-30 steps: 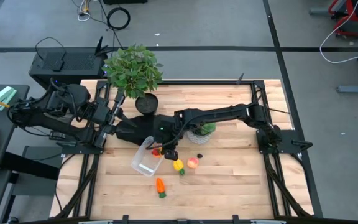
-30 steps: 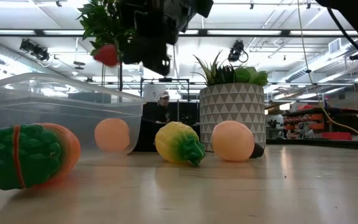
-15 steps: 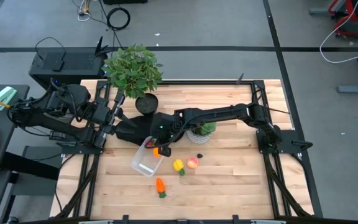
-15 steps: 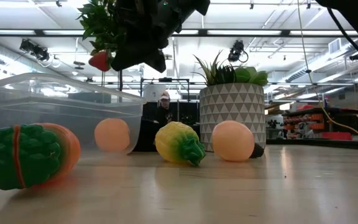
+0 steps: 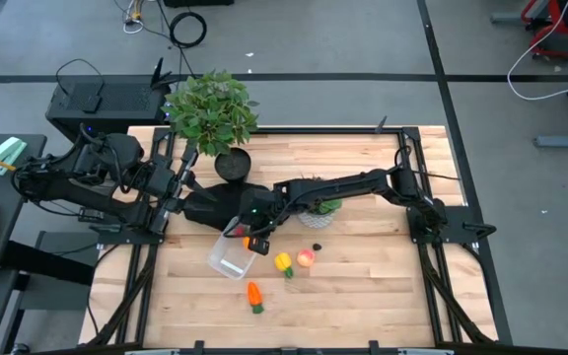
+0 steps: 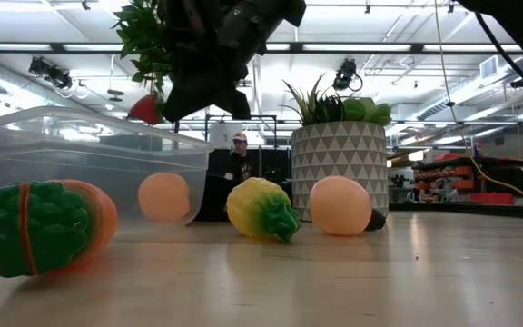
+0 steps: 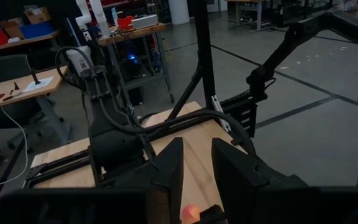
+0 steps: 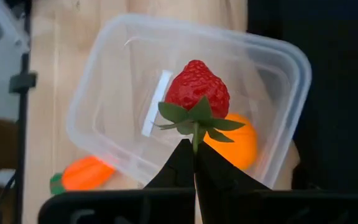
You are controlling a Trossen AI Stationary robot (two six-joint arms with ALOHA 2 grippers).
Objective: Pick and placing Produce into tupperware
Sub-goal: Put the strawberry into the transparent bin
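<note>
Red against clear plastic: the strawberry (image 8: 197,93) hangs by its green stem from the right gripper (image 8: 194,149), whose fingers are pinched fully together on that stem. It hovers over the open tub (image 8: 110,74), which sits tilted on the wooden table (image 5: 363,286) with an orange (image 8: 238,146) already showing in or behind it.

The left gripper (image 5: 227,209) is held high above the table, clear of the tub, fingers partly closed.

The step in hand is the drop. Next the right arm needs to lower the berry inside the walls and then open. The carrot (image 5: 253,294), the yellow fruit (image 5: 282,262) and the pink fruit (image 5: 306,258) wait on the table near the tub.
</note>
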